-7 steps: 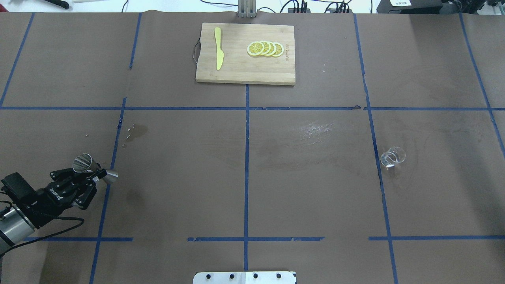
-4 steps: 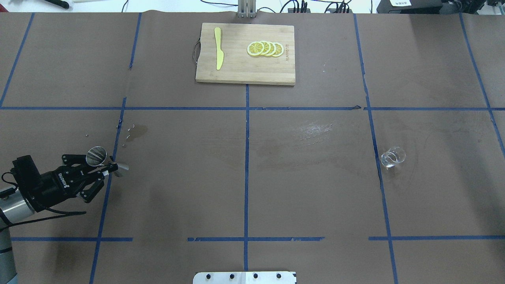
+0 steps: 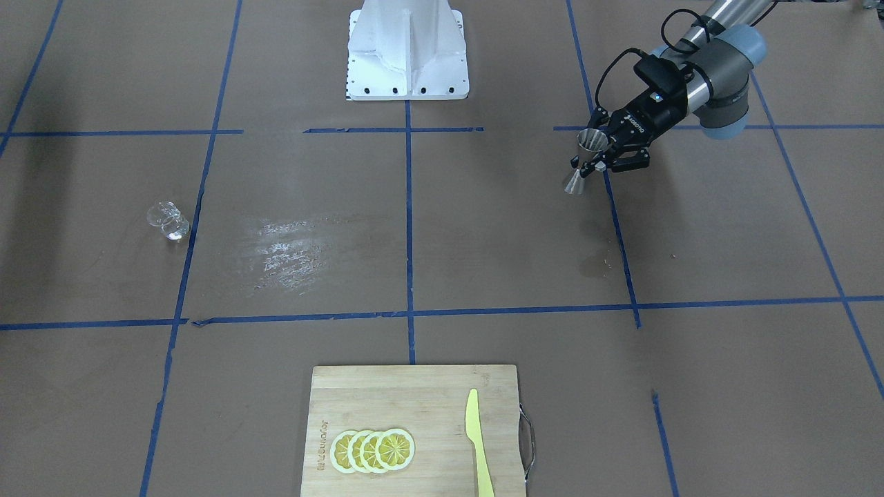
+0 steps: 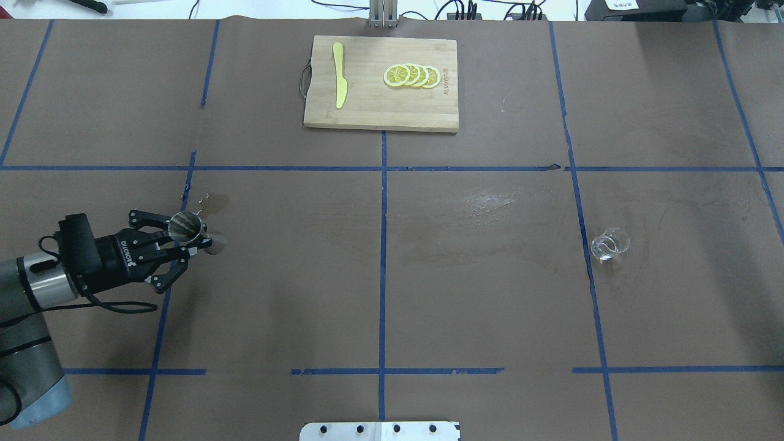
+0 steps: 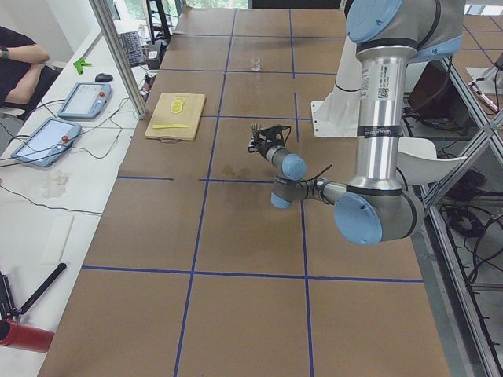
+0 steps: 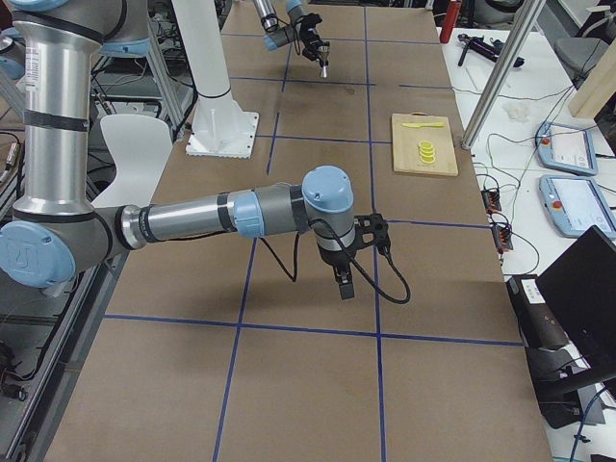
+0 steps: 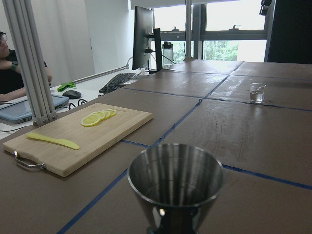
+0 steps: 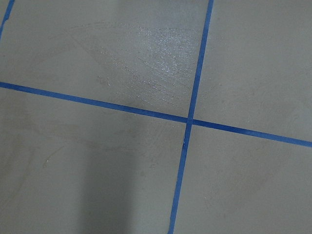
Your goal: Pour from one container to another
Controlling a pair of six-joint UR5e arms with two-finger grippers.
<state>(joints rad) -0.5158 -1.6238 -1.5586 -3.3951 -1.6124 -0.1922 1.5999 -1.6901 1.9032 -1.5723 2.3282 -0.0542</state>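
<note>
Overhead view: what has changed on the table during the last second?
The left gripper, shut on the jigger, has carried it farther from the robot and toward its right. The glass cup, the cutting board, knife and lemon slices stayed in place.

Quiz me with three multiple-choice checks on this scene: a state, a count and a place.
1. The left claw is: A open and empty; B shut on the jigger; C out of view.
2. Lemon slices on the cutting board: A two; B six; C four.
3. The glass cup stands: A on the table, on the robot's right side; B on the cutting board; C inside the jigger.
Answers: B, it grips the jigger's waist; C, four overlapping slices show; A, it stands alone on the brown table cover.
</note>
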